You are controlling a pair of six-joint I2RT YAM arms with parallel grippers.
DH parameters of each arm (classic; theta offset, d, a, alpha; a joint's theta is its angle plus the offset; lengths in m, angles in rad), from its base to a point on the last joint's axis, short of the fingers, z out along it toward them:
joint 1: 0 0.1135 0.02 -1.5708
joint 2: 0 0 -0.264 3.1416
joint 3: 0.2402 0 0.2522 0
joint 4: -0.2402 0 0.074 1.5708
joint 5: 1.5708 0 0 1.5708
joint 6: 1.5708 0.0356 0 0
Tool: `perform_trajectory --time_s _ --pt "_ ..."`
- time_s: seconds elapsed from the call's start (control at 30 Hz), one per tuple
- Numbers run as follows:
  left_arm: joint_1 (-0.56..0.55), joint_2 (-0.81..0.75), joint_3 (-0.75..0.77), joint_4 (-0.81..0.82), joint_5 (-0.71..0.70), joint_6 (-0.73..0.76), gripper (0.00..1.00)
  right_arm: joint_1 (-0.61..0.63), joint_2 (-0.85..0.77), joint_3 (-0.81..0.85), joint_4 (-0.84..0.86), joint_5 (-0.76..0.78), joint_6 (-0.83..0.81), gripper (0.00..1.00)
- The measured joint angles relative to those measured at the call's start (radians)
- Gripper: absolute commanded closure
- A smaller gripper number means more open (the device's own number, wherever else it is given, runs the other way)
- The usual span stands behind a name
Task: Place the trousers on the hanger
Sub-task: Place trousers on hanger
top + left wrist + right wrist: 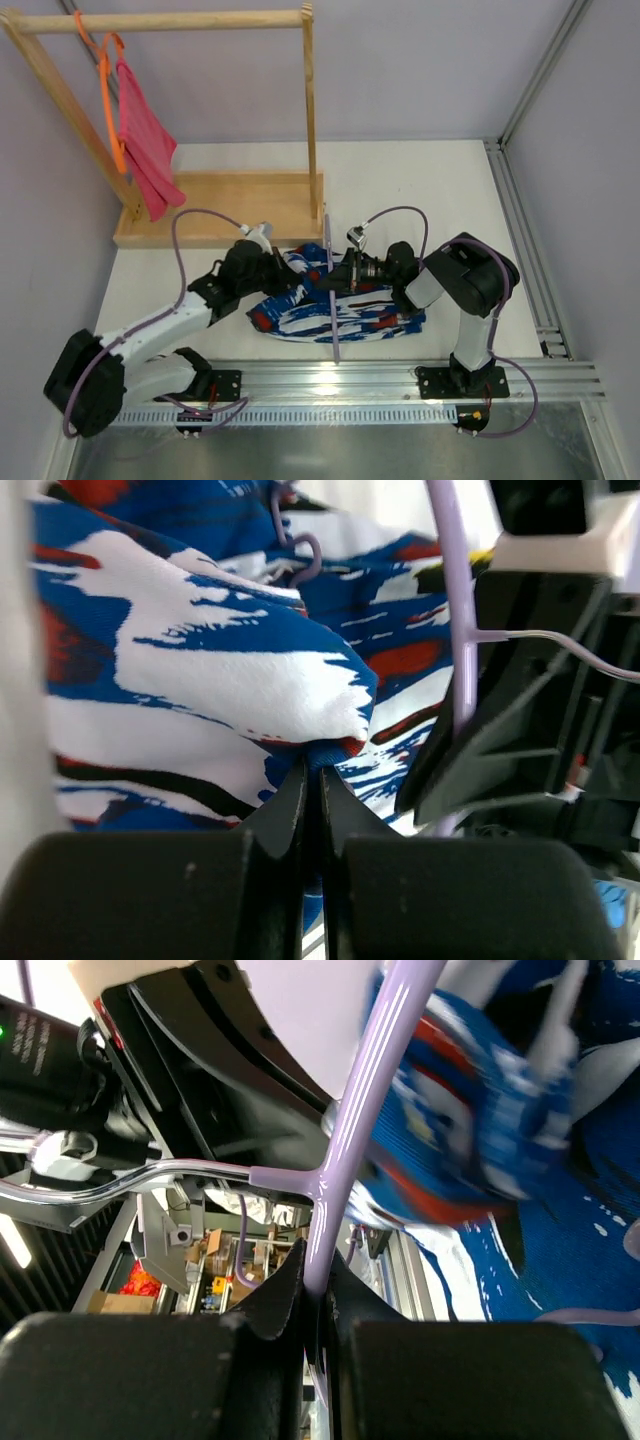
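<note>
Two arms meet over the middle of the table (420,190), close to its front edge. Your left gripper (312,778) is pinched tight on a fold of the trousers (200,680), and the cloth bunches up right at its tips. Your right gripper (312,1265) is clamped on the thin pale arm of the hanger (370,1080), just below where the metal hook (100,1175) joins it.

From above, the trousers lie in a crumpled heap on the table between the two arms. The hanger looks like a thin line running across the heap from back to front. The two grippers are near each other, one on each side of that line.

At the back left stands a wooden rack (180,20). An orange hanger (105,100) hangs on its bar with a pink cloth (145,150) on it, well apart from both grippers.
</note>
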Motion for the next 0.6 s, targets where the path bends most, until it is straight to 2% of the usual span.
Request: perform_trajectory --time_s 0.13,0.23,0.33,0.43,0.53,0.57,0.6 --pt "-0.145 0.263 0.132 0.019 -0.081 -0.014 1.0 -0.002 -0.001 -0.011 0.009 0.006 -0.003 0.96" --pt "-0.213 0.422 0.212 0.02 -0.151 -0.019 1.0 -0.019 -0.008 -0.031 0.021 -0.003 -0.004 0.96" --pt "-0.242 0.51 0.261 0.018 -0.161 -0.043 1.0 -0.036 -0.014 -0.051 0.024 -0.005 -0.014 0.96" --pt "-0.254 0.526 0.276 0.022 -0.174 -0.069 0.98 -0.055 -0.026 -0.068 0.029 -0.008 -0.014 0.96" --pt "-0.26 0.512 0.267 0.021 -0.201 -0.094 0.81 -0.059 -0.028 -0.071 0.029 -0.011 -0.012 0.96" --pt "-0.26 0.505 0.263 0.02 -0.212 -0.098 0.69 -0.059 -0.029 -0.071 0.031 -0.011 -0.008 0.96" --pt "-0.261 0.496 0.262 0.005 -0.231 -0.094 0.67 -0.06 -0.029 -0.071 0.034 -0.012 -0.004 0.96"
